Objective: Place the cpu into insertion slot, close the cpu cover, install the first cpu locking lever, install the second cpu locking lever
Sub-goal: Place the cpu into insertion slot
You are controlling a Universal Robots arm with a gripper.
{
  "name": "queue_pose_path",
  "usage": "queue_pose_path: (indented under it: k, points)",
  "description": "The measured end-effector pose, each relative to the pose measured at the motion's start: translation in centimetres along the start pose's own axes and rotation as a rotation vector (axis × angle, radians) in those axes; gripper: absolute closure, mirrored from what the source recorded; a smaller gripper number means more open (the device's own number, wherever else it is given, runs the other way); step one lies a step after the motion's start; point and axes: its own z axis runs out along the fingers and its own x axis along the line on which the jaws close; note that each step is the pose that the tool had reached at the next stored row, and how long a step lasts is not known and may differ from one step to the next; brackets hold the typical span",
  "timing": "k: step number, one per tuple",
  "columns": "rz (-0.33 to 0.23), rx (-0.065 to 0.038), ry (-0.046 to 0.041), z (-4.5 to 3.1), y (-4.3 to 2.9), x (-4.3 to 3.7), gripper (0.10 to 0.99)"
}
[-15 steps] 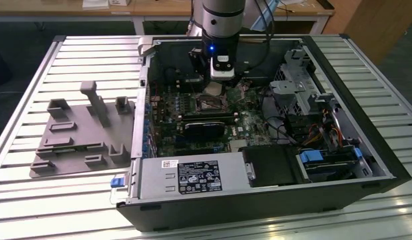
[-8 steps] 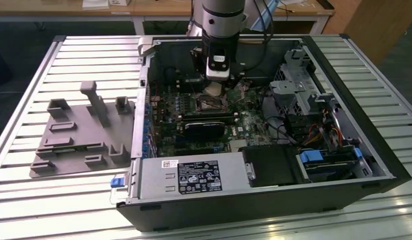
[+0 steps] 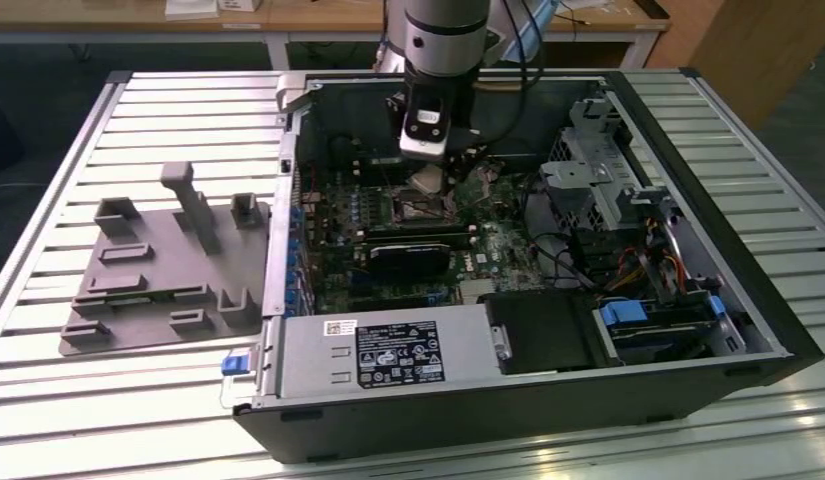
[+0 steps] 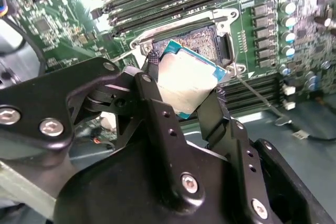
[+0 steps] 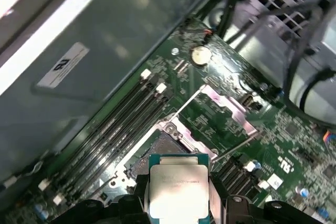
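Gripper point(image 4: 184, 81) is clamped on the cpu point(image 4: 191, 77), with one black finger point(image 4: 157, 114) on each of two opposite edges and the silver top facing up. In the first wrist view the cpu point(image 5: 178, 192) sits square between the fingers point(image 5: 134, 203). In the second wrist view it is tilted, one corner over the socket. The chip hangs above the insertion slot point(image 4: 202, 40) and is not seated. Can't tell if any edge touches the rim. The insertion slot point(image 5: 157, 150) is uncovered, with the dark recess visible just past the chip. The cpu cover point(image 5: 231, 106) is flipped up on the far side of the slot, and green board shows through its window. One locking lever point(image 5: 184, 107) runs along the memory-slot side. The other locking lever point(image 5: 233, 148) angles out on the opposite side. Neither lies over the cover. Long black memory slots point(image 5: 126, 124) run beside the socket, and a coin cell point(image 5: 199, 55) sits further back on the board. In the exterior view the arm point(image 3: 446, 40) reaches down into the open computer case point(image 3: 732, 330), with the gripper point(image 3: 432, 170) right above the insertion slot point(image 3: 419, 208). A black card point(image 3: 412, 262) and the power supply point(image 3: 385, 355) are toward the case's near edge. The case lies on a slatted table point(image 3: 185, 110). A grey fixture plate point(image 3: 159, 290) is on the exterior view's left, just beside the case.
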Motion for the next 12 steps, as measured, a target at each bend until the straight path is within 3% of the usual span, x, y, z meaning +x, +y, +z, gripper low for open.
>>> queue_pose_path:
  k: [12]
  points:
    - [0.218,-0.002,-0.0164,0.23,-0.02,0.0,0.549]
